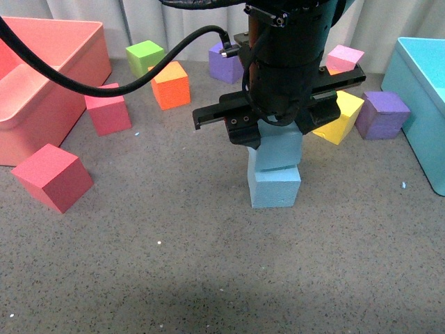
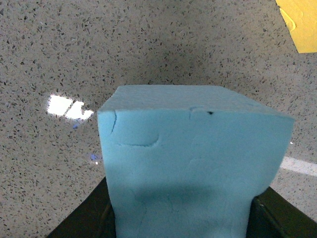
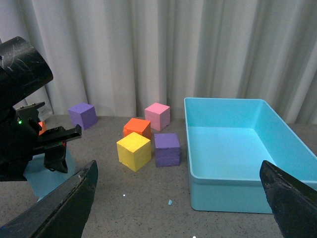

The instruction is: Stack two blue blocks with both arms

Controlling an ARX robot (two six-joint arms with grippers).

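Note:
Two blue blocks stand one on the other at the table's centre. The lower blue block (image 1: 274, 186) rests on the table and the upper blue block (image 1: 281, 147) sits on it, turned slightly. My left gripper (image 1: 278, 136) comes down from above and is shut on the upper block. In the left wrist view that block (image 2: 193, 163) fills the picture between the black fingers (image 2: 81, 220). My right gripper (image 3: 178, 208) is open with nothing between its fingers, off to the right of the stack. From there the left arm (image 3: 20, 124) and a blue block (image 3: 47, 176) show.
A pink bin (image 1: 42, 76) stands at the left and a light-blue bin (image 1: 424, 104) at the right. Red cubes (image 1: 52, 177), an orange cube (image 1: 170, 85), a green cube (image 1: 144, 57), purple cubes (image 1: 381, 115), a yellow cube (image 1: 341, 118) and a pink cube (image 1: 345, 57) lie around the stack.

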